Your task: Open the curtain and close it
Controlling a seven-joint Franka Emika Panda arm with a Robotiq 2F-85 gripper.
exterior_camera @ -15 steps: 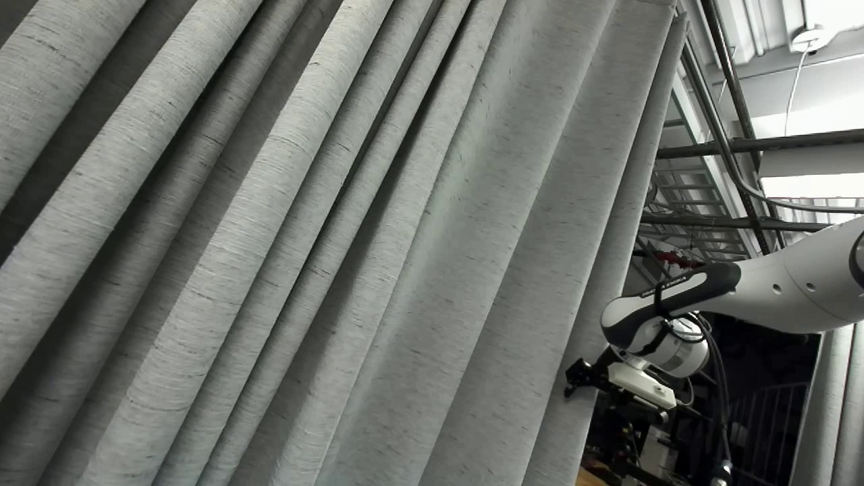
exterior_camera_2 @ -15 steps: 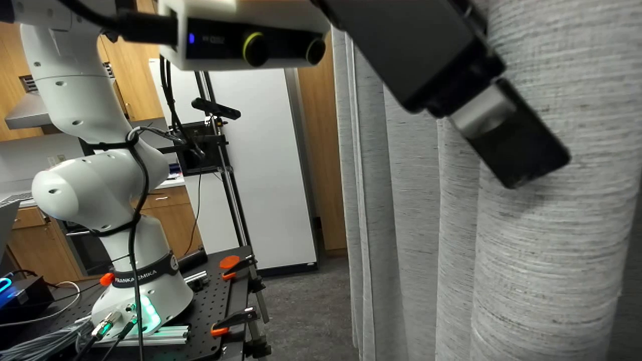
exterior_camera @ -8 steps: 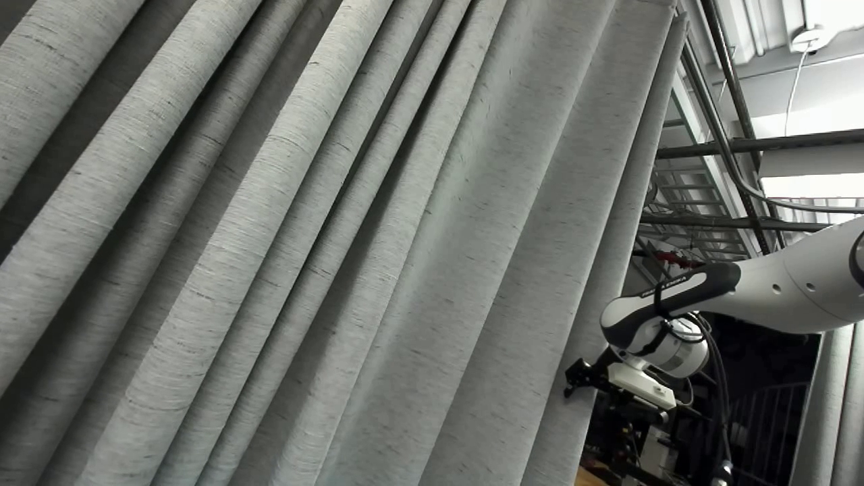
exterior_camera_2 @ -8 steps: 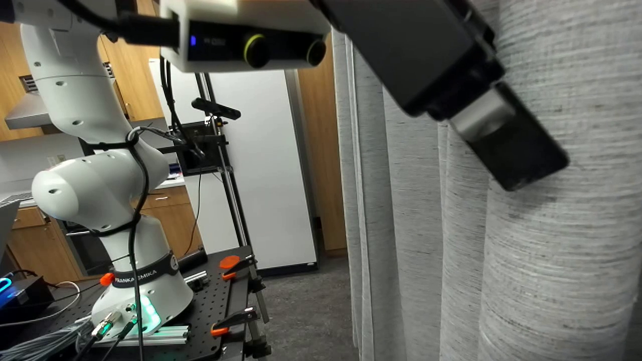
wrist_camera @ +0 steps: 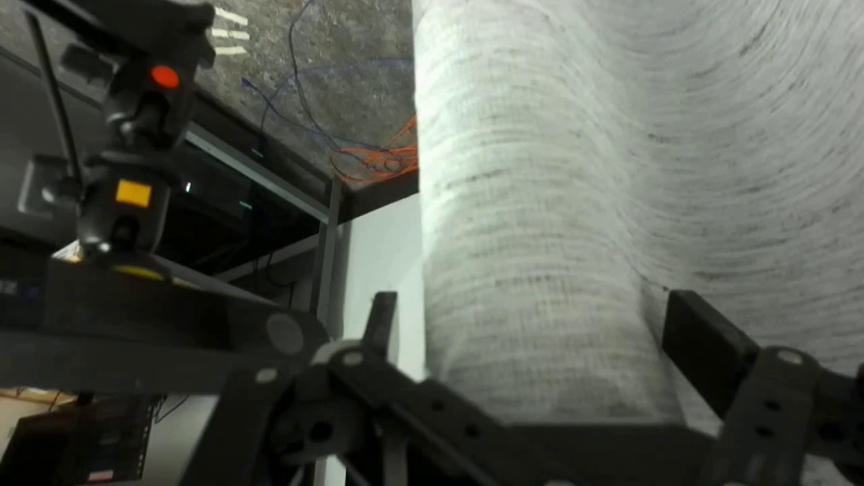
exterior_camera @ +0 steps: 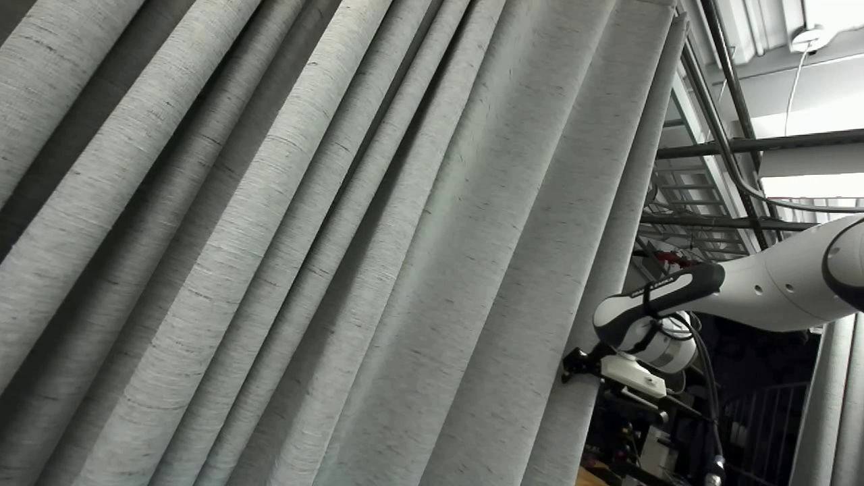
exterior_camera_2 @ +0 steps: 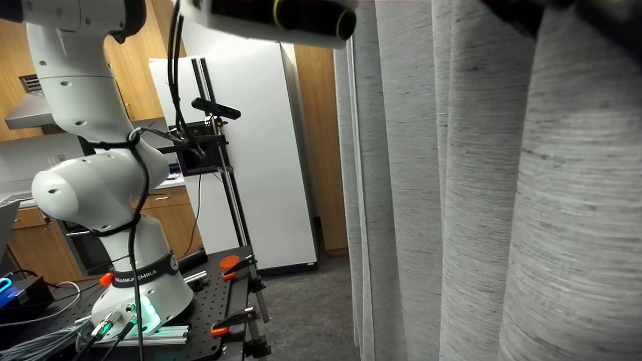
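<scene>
We see the curtain [exterior_camera: 432, 256] hanging in deep pleats, an outer fold running between the widely parted fingers [wrist_camera: 705, 351] of the end effector [wrist_camera: 540, 324], ungripped: a gap shows at one finger. Another grey drape [exterior_camera: 840, 398] hangs well apart, so we judge the closing still to do; how much opening is done, we cannot tell. Against half a second earlier, the wrist-mounted stereo camera [exterior_camera_2: 281, 22] sits higher in an exterior view, the end effector nearly leaves the top there, and the nearest pleat shifts and darkens.

The curtain [exterior_camera: 364, 250] is matt, coarsely woven cloth.
</scene>
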